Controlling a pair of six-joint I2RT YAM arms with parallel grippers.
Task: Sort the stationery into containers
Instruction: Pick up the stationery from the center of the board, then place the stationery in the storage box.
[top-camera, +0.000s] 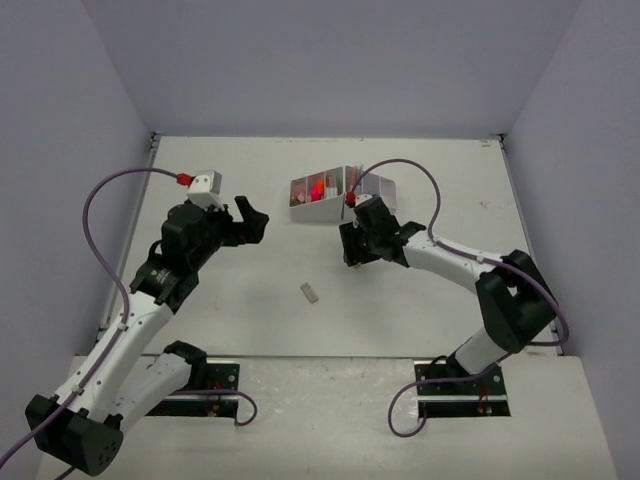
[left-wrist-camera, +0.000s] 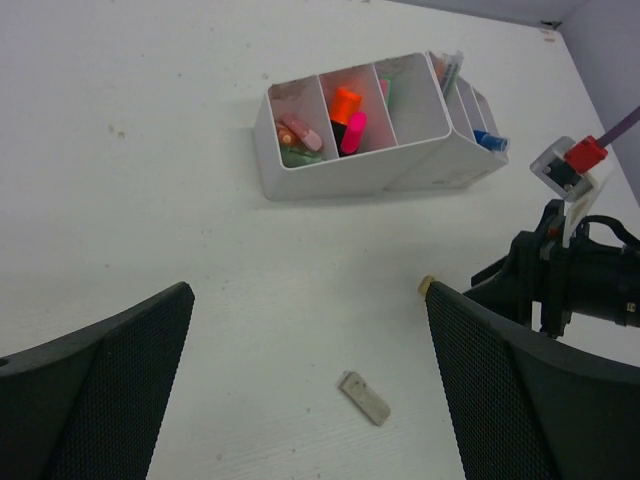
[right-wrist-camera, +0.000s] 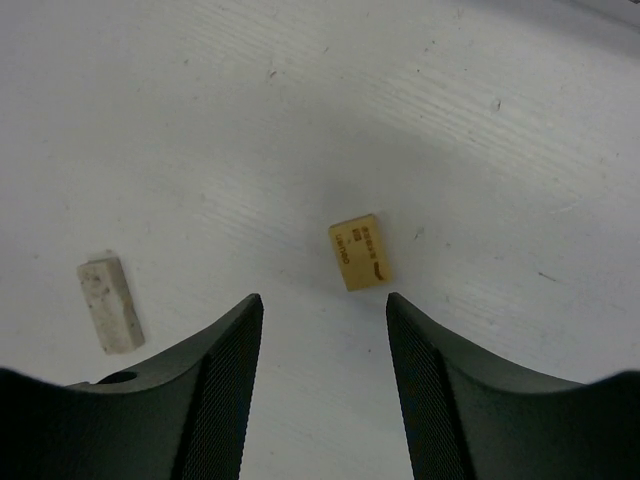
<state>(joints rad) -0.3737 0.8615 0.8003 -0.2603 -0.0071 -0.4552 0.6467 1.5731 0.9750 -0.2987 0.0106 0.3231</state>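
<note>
Organiser box (left-wrist-camera: 360, 170) holds highlighters (left-wrist-camera: 347, 112) and small pieces (left-wrist-camera: 298, 135) — sorting looks mostly done. Left on table: yellow eraser (right-wrist-camera: 360, 252) just ahead of right gripper (right-wrist-camera: 322, 310), jaws apart, empty — grey eraser (left-wrist-camera: 364, 397) well away from left gripper (left-wrist-camera: 308, 300), jaws spread wide, empty

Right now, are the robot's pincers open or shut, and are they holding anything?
Left pincer: open, holding nothing.
Right pincer: open, holding nothing; a small yellow rectangular block lies just ahead of it.
</note>
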